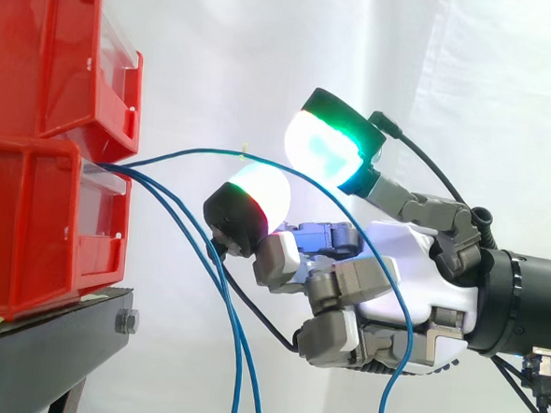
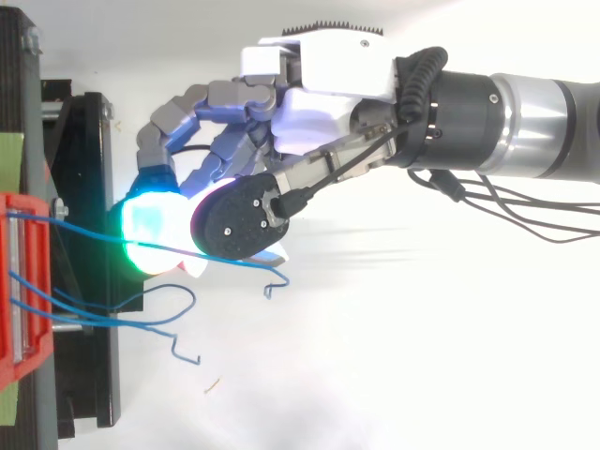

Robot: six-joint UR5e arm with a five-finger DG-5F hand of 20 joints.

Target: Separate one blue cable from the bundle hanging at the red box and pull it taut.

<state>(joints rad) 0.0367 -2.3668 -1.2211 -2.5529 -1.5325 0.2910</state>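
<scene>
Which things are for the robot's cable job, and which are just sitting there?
For the job:
blue cables
red boxes
hand

Just sitting there:
black stand
white curtain

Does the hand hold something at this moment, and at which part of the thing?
No: the hand holds nothing; the blue cable hangs free in front of the hand.
</scene>
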